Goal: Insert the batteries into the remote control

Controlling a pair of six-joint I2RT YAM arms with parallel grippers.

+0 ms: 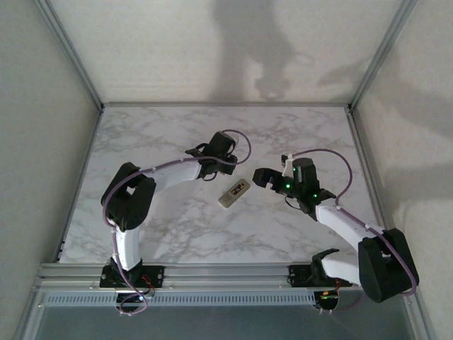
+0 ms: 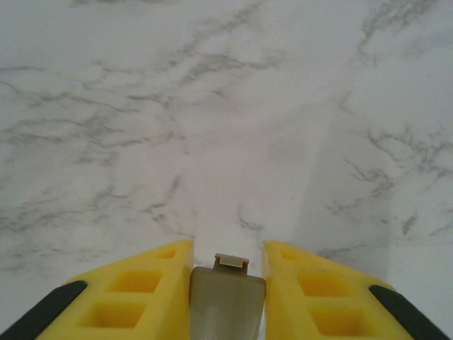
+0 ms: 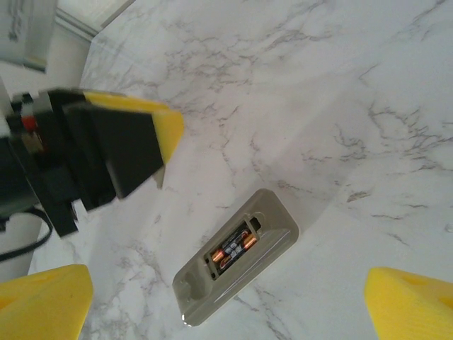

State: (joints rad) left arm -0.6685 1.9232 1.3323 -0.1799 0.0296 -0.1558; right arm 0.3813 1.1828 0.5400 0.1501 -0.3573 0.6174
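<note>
The remote control [image 3: 272, 219] lies back-up on the marble, its tan-grey underside showing. Both batteries [image 3: 233, 253] sit side by side in its uncovered compartment, copper tips visible. From above, the remote control [image 1: 228, 198] rests at the table's middle between the two arms. My right gripper [image 3: 226, 308] hovers over it, open, its yellow fingers [image 3: 42, 297] spread wide on either side. My left gripper [image 2: 226, 249] is shut on a flat tan battery cover [image 2: 226, 301] with a small latch tab at its tip, held above bare marble. The left gripper [image 1: 207, 170] is just behind the remote, the right gripper [image 1: 265, 177] just right.
The left arm's black wrist and a yellow finger [image 3: 152, 124] show in the right wrist view, up-left of the remote. Grey enclosure walls [image 1: 42, 106] ring the marble table [image 1: 177, 234]. A metal rail [image 1: 212, 273] runs along the near edge.
</note>
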